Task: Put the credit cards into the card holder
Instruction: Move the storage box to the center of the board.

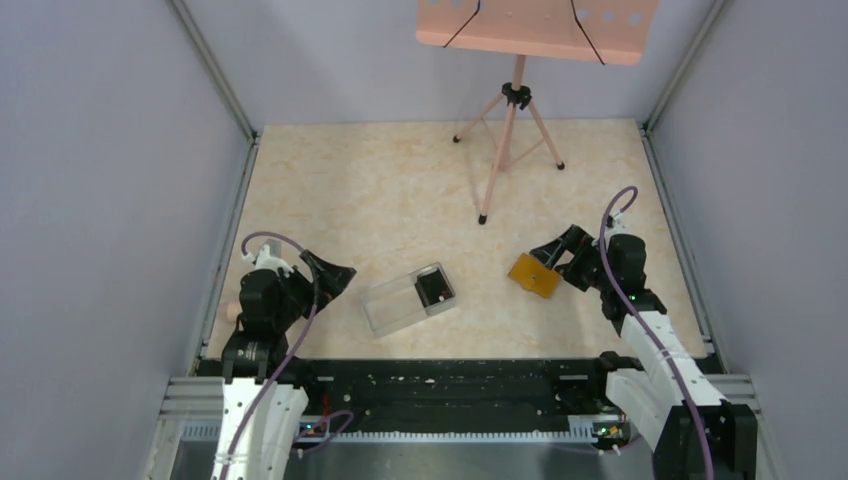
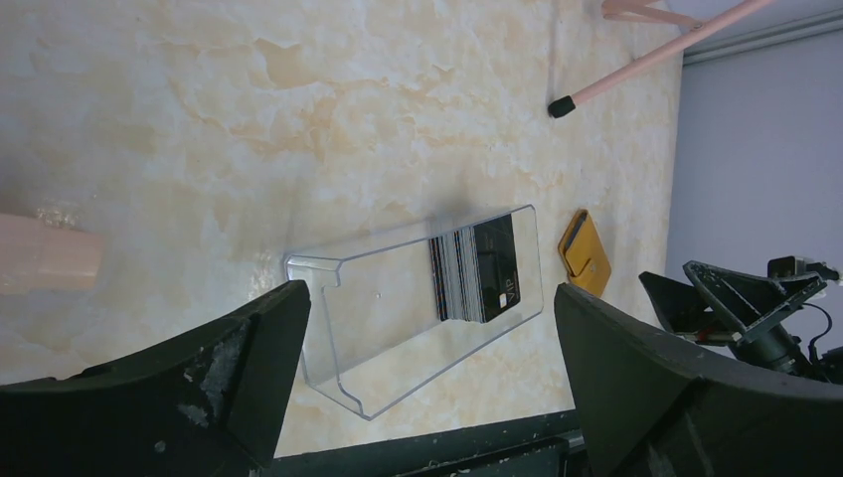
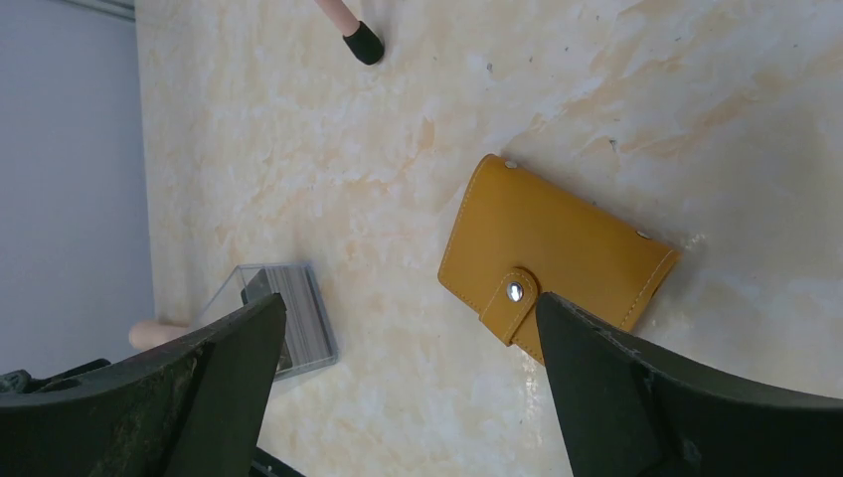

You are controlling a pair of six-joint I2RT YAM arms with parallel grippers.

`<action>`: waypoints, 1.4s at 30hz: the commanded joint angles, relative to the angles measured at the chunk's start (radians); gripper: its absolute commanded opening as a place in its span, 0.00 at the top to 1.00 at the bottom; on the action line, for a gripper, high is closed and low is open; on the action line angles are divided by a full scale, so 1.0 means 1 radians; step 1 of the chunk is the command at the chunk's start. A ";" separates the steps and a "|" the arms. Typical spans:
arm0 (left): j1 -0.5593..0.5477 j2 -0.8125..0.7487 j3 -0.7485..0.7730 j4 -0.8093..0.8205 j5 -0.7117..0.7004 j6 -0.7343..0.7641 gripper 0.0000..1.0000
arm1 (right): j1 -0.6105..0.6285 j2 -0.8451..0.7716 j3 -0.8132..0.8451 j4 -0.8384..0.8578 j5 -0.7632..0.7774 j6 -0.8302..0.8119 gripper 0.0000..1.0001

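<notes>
On the marbled beige tabletop (image 1: 380,190), the smooth orange card holder (image 3: 557,258) lay snapped shut just ahead of the spread, empty fingers of my right gripper (image 3: 408,308); my left gripper (image 2: 429,308), likewise released, faced the clear plastic box (image 2: 368,318) holding the stacked dark credit cards (image 2: 477,270).

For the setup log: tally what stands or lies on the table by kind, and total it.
clear plastic box: 1
stack of credit cards: 1 (standing in the box, too tightly packed to count singly)
card holder: 1
pink tripod stand: 1
pale pink object at the left edge: 1
Total: 5
</notes>
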 commanded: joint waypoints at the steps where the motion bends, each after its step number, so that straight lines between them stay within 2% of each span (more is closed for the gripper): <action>1: 0.002 0.005 0.009 0.043 0.026 -0.009 0.01 | -0.004 0.000 -0.006 0.028 0.005 -0.014 0.04; 7: 0.002 0.017 -0.012 0.087 0.112 0.002 0.01 | -0.004 0.005 -0.005 0.028 0.005 -0.014 0.04; 17: 0.001 0.078 -0.033 0.038 0.142 0.001 0.06 | -0.004 0.006 -0.002 0.024 0.003 -0.015 0.04; 24: -0.001 0.212 -0.042 0.001 0.129 -0.029 0.21 | -0.005 0.015 -0.005 0.030 0.000 -0.013 0.04; 31: -0.020 0.366 -0.023 -0.024 0.092 -0.005 0.31 | -0.004 0.012 0.005 0.010 0.004 -0.021 0.04; 40: -0.128 0.538 0.018 -0.027 -0.007 0.010 0.43 | -0.004 0.028 0.032 -0.004 0.019 -0.041 0.04; 42: -0.162 0.580 0.032 -0.017 -0.026 0.001 0.44 | -0.004 0.030 0.040 -0.011 0.027 -0.048 0.04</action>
